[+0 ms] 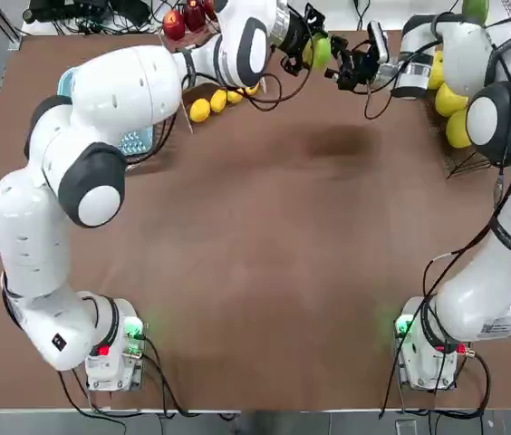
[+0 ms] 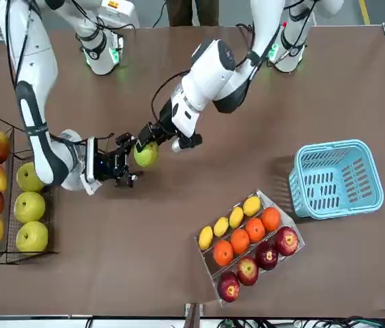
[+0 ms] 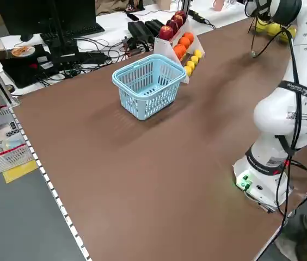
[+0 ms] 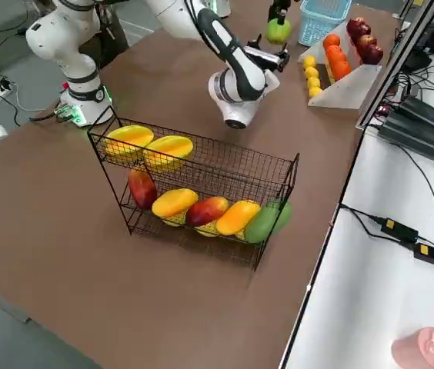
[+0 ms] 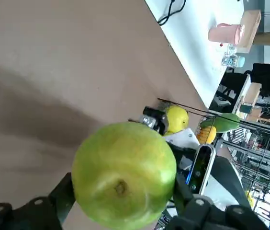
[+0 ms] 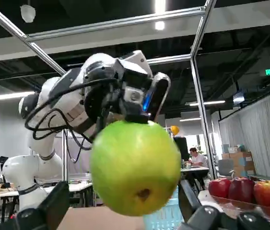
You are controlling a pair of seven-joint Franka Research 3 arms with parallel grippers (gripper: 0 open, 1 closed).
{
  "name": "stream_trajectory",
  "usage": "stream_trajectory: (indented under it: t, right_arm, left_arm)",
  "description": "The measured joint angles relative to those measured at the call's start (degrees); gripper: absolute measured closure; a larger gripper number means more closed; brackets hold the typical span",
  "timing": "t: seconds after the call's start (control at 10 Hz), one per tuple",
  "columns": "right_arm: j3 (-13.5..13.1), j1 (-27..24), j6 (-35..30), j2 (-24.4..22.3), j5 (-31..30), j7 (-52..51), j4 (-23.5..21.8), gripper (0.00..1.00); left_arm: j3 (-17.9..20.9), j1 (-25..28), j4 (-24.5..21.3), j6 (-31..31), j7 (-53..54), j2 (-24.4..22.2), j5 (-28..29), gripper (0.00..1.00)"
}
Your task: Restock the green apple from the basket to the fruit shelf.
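Note:
The green apple (image 2: 146,154) hangs above the table's far middle, and my left gripper (image 2: 151,143) is shut on it. In the left wrist view its fingers (image 5: 64,195) press the apple (image 5: 124,175) from both sides. My right gripper (image 2: 130,163) faces it from the shelf side, open, with a finger (image 6: 57,207) on either side of the apple (image 6: 135,165) and a small gap showing. The blue basket (image 2: 336,146) stands on the robot's left with nothing showing inside it. The black wire fruit shelf (image 4: 225,166) stands on the robot's right, holding big yellow-green and orange-red fruits.
A white tiered stand (image 2: 282,251) of lemons, oranges and red apples sits at the far edge beside the basket. The shelf's top tier holds two yellow fruits (image 4: 128,139) at one end, with bare mesh beside them. Cables and boxes lie beyond the table's far edge.

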Motion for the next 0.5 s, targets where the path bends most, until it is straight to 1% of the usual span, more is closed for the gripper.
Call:
stream_trajectory:
  t: [0.1,0.4,0.5]
  right_arm:
    - [-0.01,-0.06,0.01,0.10,0.20,-0.11,-0.72,0.00]
    - [-0.06,-0.36,-0.50,0.10,0.46,-1.51,-2.15,0.00]
    - [0.28,-0.33,-0.80,0.10,0.46,-1.75,-2.25,0.00]
  left_arm:
    - [0.78,-0.83,0.01,0.00,0.00,0.31,0.00,0.14]
    - [5.88,-5.90,0.81,0.00,-1.28,1.01,0.01,0.14]
    - [6.49,-7.06,1.18,0.00,-1.74,1.41,0.02,0.14]
